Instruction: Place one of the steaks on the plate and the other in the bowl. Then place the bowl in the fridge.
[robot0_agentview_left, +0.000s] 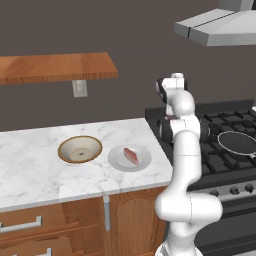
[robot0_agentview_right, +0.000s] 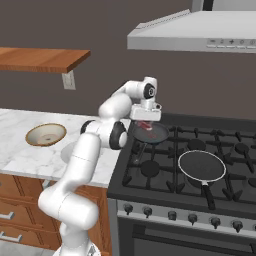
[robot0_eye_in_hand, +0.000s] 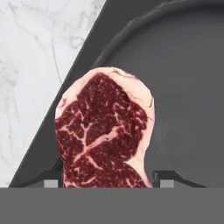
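Note:
My gripper is shut on the dark red marbled steak, its fingertips against the meat's two sides. It holds the steak just above a dark frying pan at the stove's back left. The paler pink steak lies on the white plate, which sits on the marble counter beside the stove. To the left of the plate stands the tan bowl, with nothing in it. The bowl is well left of the arm.
A second dark frying pan sits on the front burners, handle toward the stove's front. A range hood hangs above the stove. A wooden shelf is on the wall over the counter.

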